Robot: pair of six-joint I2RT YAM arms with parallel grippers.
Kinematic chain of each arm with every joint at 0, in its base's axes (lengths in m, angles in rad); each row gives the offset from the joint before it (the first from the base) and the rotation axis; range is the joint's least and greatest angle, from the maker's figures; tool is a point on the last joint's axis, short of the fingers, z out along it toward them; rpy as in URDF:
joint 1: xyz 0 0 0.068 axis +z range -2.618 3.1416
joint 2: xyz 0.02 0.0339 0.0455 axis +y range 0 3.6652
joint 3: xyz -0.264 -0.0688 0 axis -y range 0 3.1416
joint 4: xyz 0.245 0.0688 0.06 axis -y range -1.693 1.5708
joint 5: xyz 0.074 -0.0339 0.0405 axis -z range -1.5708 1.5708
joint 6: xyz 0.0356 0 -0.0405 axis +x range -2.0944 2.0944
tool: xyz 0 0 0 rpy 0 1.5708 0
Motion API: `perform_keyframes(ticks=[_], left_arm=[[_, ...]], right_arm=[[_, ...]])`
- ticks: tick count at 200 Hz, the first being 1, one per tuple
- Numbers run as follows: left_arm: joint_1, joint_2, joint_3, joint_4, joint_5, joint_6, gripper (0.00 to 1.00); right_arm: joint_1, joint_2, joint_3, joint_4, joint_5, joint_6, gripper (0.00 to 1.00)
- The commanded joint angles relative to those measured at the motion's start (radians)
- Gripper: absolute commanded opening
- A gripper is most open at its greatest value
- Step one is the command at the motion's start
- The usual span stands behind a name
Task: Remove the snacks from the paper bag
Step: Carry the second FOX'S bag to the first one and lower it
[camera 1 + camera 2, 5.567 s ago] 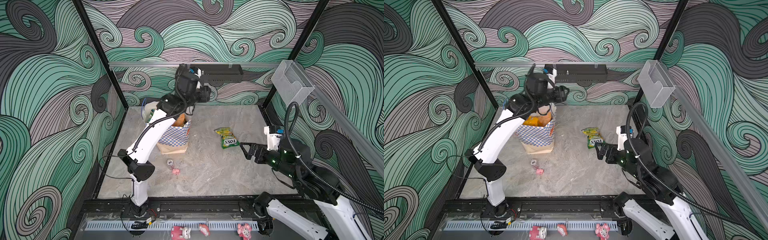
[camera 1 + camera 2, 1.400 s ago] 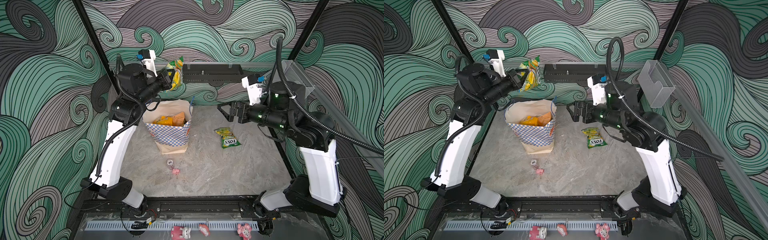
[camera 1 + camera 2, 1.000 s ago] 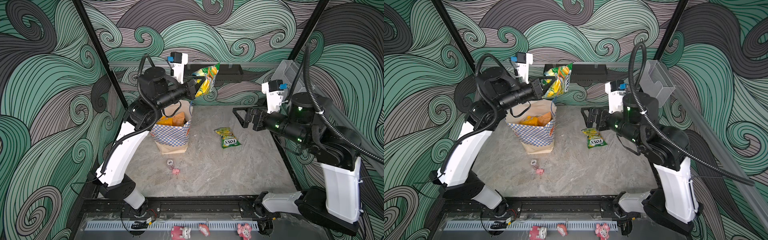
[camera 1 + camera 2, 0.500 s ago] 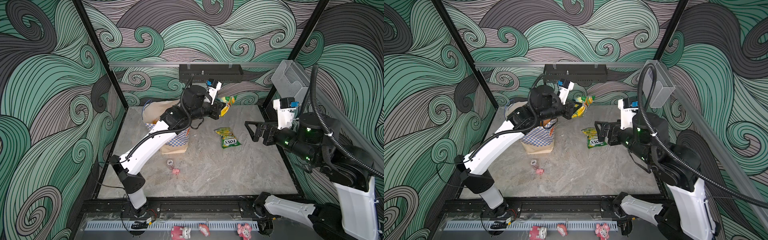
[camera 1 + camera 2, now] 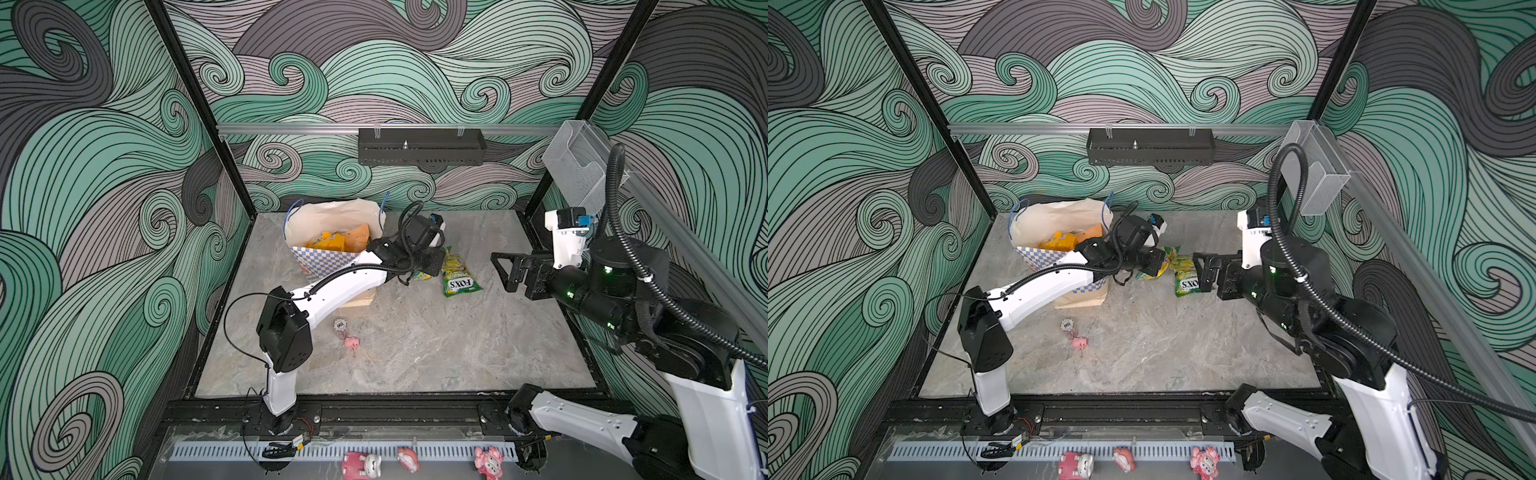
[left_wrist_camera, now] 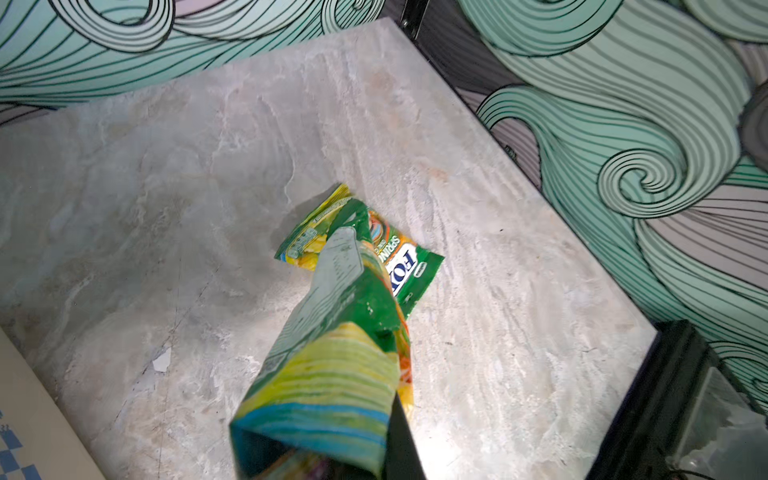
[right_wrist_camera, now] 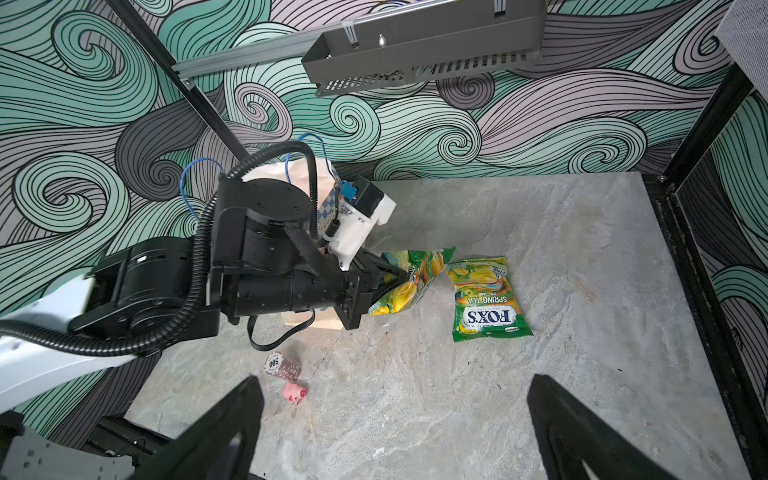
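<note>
Pinching a crinkly green-yellow plastic candy pouch (image 7: 409, 282), the left gripper (image 7: 390, 276) is clamped tight on its crumpled end, low over the grey marbled tabletop (image 5: 415, 353); a glossy flat "FOX'S" pouch (image 7: 486, 299) lies just beside; the tall cream paper bag (image 5: 328, 218), check-banded, stands upright holding orange-yellow pouches (image 5: 332, 241); the right gripper (image 5: 497, 272) hangs apart, spread wide, empty.

Candy bag (image 7: 486, 299) flat on table: "FOX'S", "SPRING TEA", "OVAL CANDY". Small cylinder (image 7: 282, 366), round end: "500". Second candy bag (image 7: 411, 278): print illegible.
</note>
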Motion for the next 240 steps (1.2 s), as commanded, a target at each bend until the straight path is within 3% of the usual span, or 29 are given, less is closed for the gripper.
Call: perform_keyframes(ticks=[1, 47, 106, 152, 181, 240], left_arm=[[-0.009, 0.006, -0.019, 0.071, -0.037, -0.042, 0.0], [-0.009, 0.073, -0.068, 0.119, -0.102, -0.082, 0.0], [-0.007, 0.157, -0.029, 0.063, -0.079, -0.071, 0.0], [-0.009, 0.17, -0.035, 0.047, -0.007, -0.09, 0.17], [-0.009, 0.158, -0.049, 0.047, -0.01, -0.098, 0.32], [-0.009, 0.069, -0.067, 0.032, -0.039, -0.068, 0.51]], right_arm=[[-0.004, -0.018, -0.021, -0.004, -0.009, 0.023, 0.99], [-0.003, -0.048, -0.064, -0.004, -0.014, 0.05, 0.99], [-0.003, -0.066, -0.095, -0.006, -0.002, 0.056, 0.99], [-0.003, -0.085, -0.139, -0.009, -0.007, 0.074, 0.99], [-0.004, -0.095, -0.176, -0.009, -0.004, 0.075, 0.99], [-0.004, -0.1, -0.247, -0.01, -0.035, 0.09, 0.99]])
